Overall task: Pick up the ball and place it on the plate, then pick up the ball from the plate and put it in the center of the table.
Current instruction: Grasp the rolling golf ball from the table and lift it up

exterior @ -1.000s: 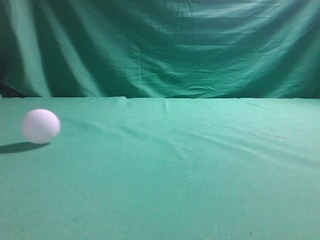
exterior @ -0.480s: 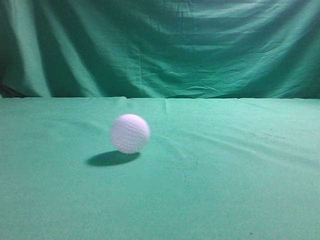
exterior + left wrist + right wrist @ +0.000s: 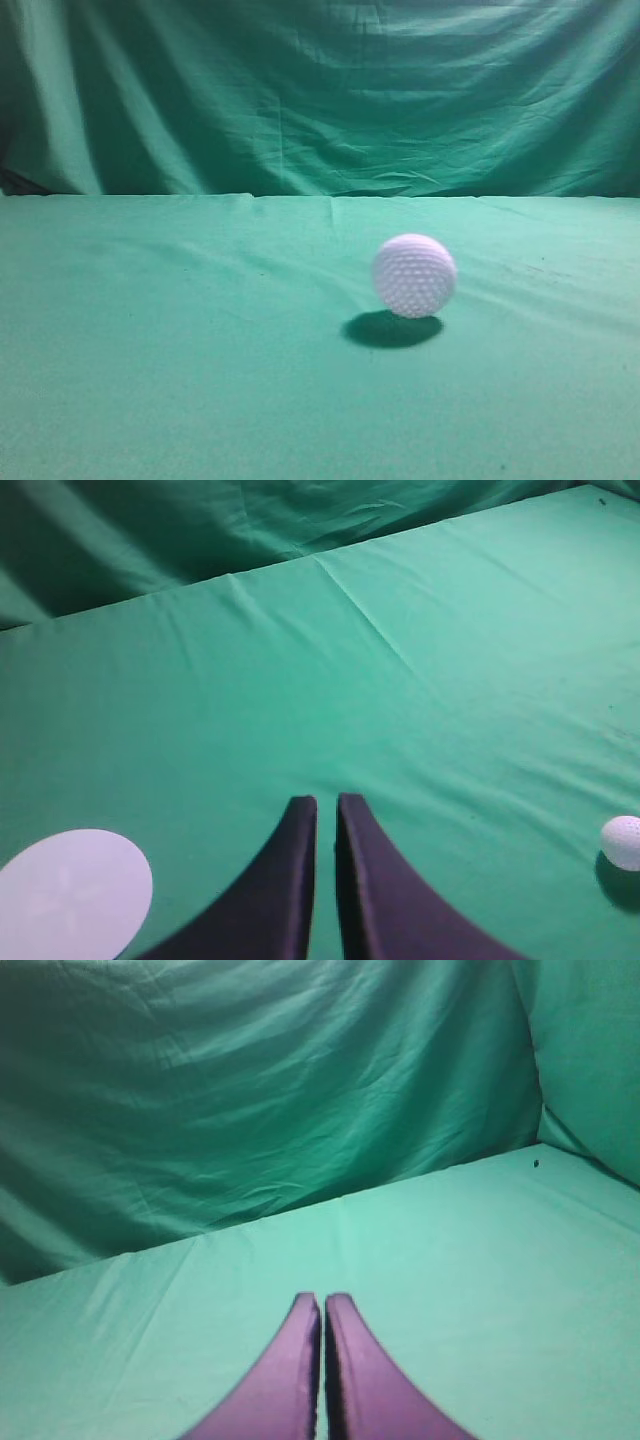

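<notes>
The white dimpled ball [image 3: 415,276] lies free on the green table [image 3: 200,400], just right of the middle of the exterior view, with its shadow under it. It also shows in the left wrist view [image 3: 623,842] at the right edge. A flat white plate [image 3: 70,892] lies at the lower left of the left wrist view. My left gripper [image 3: 327,800] is shut and empty, between plate and ball and well apart from both. My right gripper [image 3: 322,1298] is shut and empty over bare cloth; no ball or plate shows in its view. Neither gripper shows in the exterior view.
A darker green draped curtain [image 3: 320,90] hangs behind the table's far edge and also along the right side in the right wrist view [image 3: 590,1050]. The cloth has slight wrinkles.
The ball has travelled from the far left of the exterior view to just right of the middle, and nearer the camera. No gripper touches it.
</notes>
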